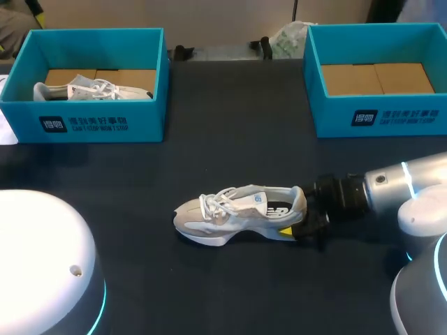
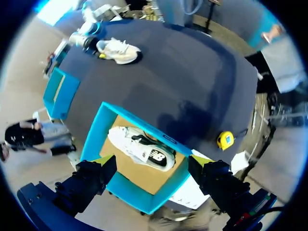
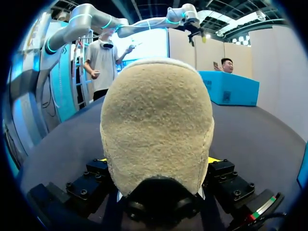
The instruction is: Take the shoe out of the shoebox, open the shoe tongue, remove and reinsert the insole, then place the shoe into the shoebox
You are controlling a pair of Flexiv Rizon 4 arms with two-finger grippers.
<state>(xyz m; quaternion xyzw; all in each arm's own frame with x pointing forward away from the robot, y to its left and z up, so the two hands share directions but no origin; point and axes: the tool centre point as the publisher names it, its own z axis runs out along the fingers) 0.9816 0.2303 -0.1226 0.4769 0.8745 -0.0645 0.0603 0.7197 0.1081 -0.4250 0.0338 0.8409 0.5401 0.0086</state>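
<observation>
Since the shoe (image 1: 241,211) is out of its box, it sits sole down near the middle of the dark table (image 1: 230,293), toe toward 9 o'clock and heel toward 3 o'clock in the head view, with its white laces (image 1: 216,202) loose on top. My right gripper (image 1: 305,225) comes in from 3 o'clock and is clamped on the heel: in the right wrist view the fuzzy heel (image 3: 156,125) fills the space between my fingers, with a sliver of yellow tip (image 3: 212,159) pressed to it on either side.

From the shoe, the left shoebox (image 1: 105,122) stands at about 10 o'clock and the right shoebox (image 1: 391,118) at about 2 o'clock, both well apart from it and both at the table's far edge. A second shoe (image 1: 91,89) lies on the cardboard floor of the left shoebox (the right one shows only its cardboard floor).

My left gripper (image 2: 153,160) hangs high above the left shoebox, fingers (image 2: 91,179) spread wide and holding nothing; its wrist view looks straight down on the second shoe, lying sole down inside.
</observation>
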